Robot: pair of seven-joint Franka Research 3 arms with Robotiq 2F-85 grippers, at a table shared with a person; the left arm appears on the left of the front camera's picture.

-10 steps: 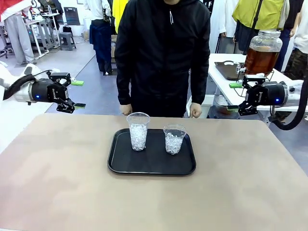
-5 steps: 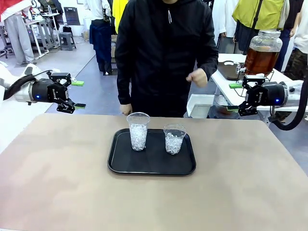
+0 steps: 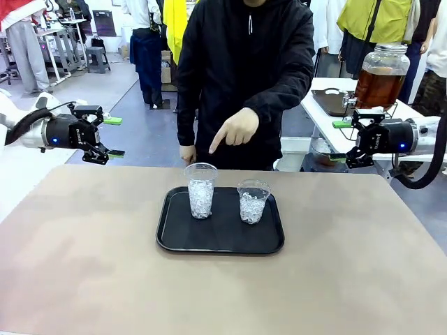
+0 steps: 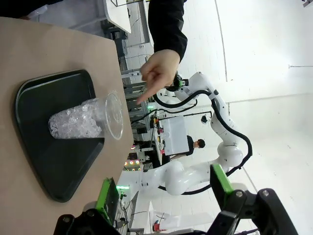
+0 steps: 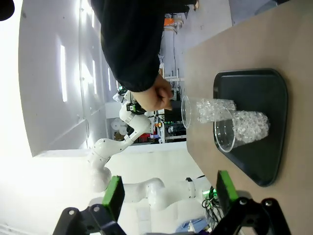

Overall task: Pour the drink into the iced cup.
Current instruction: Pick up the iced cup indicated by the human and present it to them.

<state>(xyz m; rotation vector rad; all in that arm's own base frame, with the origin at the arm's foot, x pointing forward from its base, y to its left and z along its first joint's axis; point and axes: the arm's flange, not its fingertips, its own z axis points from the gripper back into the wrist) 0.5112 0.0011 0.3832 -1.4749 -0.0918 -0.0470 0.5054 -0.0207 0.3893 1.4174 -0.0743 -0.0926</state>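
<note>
Left hand (image 3: pixel 114 137) and right hand (image 3: pixel 339 141) hang wide open and empty at the worktop's (image 3: pixel 105 265) far corners, the drink (image 3: pixel 377 87) in its lidded glass jar (image 3: pixel 385 59) just behind the right hand, and between them, on a black tray (image 3: pixel 220 241), a shorter iced cup (image 3: pixel 253 202) and a taller iced cup (image 3: pixel 200 190) under a person's pointing finger (image 3: pixel 215 144).

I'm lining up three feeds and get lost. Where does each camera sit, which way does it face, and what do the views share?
Front: fixed between the arms, facing across the table at the person; left gripper and right gripper show, open.
Left wrist: on that wrist, rolled sideways, looking past its fingers at the tray.
Right wrist: likewise rolled, looking past its fingers at a near cup and a far cup.
Shared: all show tray and pointing hand.
</note>
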